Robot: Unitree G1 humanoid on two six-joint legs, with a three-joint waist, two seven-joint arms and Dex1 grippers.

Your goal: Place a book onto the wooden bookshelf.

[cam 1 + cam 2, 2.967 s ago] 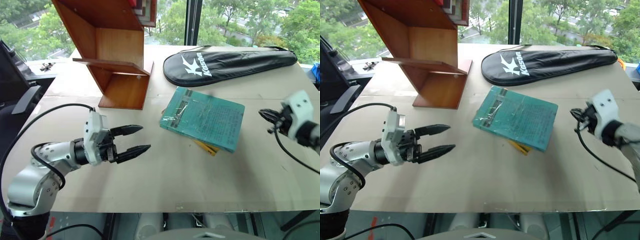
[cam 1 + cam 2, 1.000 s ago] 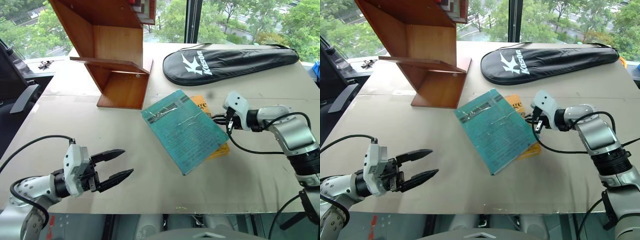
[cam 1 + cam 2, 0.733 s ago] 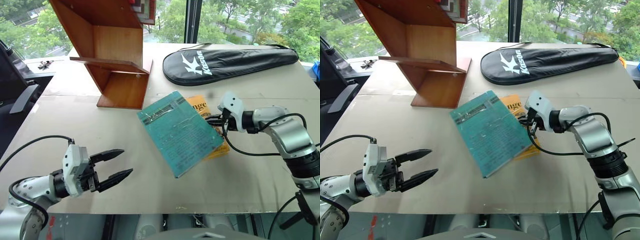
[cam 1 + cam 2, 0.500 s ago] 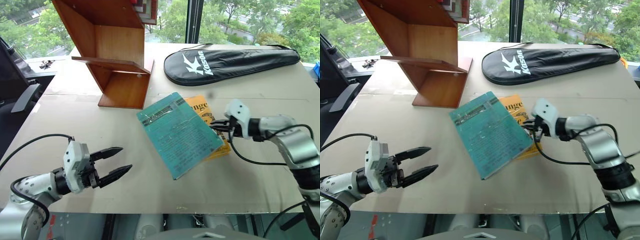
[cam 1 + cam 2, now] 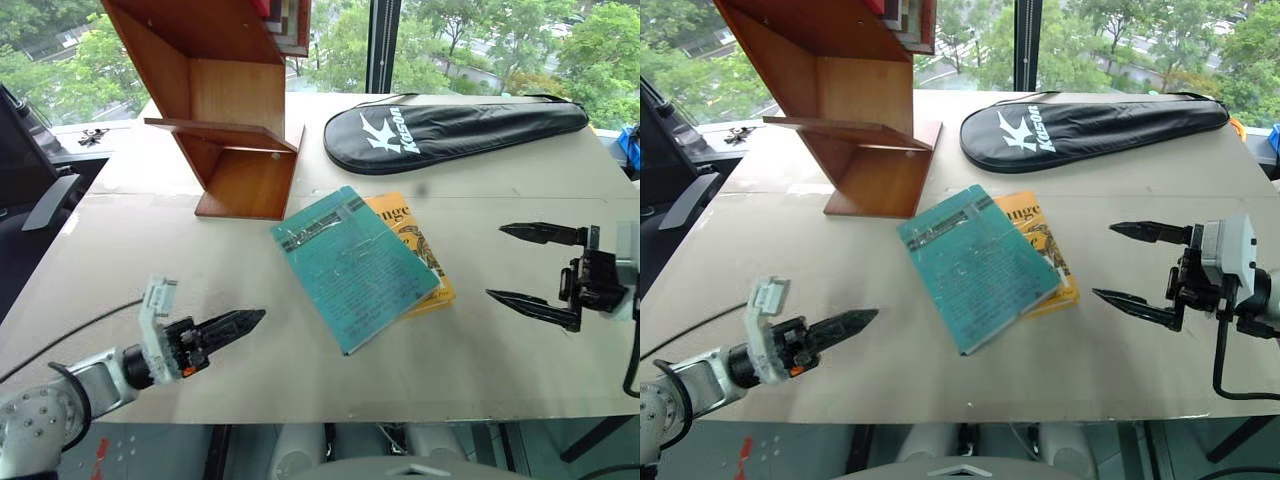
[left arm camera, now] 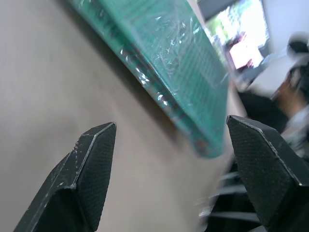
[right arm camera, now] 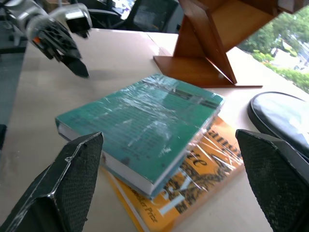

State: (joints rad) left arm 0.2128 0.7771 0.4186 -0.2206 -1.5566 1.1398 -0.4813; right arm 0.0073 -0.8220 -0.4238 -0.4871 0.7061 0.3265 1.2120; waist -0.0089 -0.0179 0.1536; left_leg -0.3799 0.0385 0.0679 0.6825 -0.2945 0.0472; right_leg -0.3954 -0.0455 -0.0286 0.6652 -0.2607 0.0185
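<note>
A: Where's the book (image 5: 348, 266) sitting from your end?

B: I see it lying flat mid-frame in the left eye view, tilted on the diagonal, resting on top of a yellow book (image 5: 415, 250) that pokes out along its right edge. Both lie on the table (image 5: 300, 370).

A: And the wooden bookshelf (image 5: 225, 110)?

B: Upper left of the frame, standing on the table, well apart from the book. A black racket bag (image 5: 455, 125) lies across the upper right.

A: Hands?

B: My right gripper (image 5: 520, 265) is at the right edge, jaws spread wide, gripping nothing, clear of both books. My left gripper (image 5: 235, 322) is in the lower left, low over the table. In the left wrist view its fingers (image 6: 87, 179) stand apart with nothing between them, the book's corner beyond.
</note>
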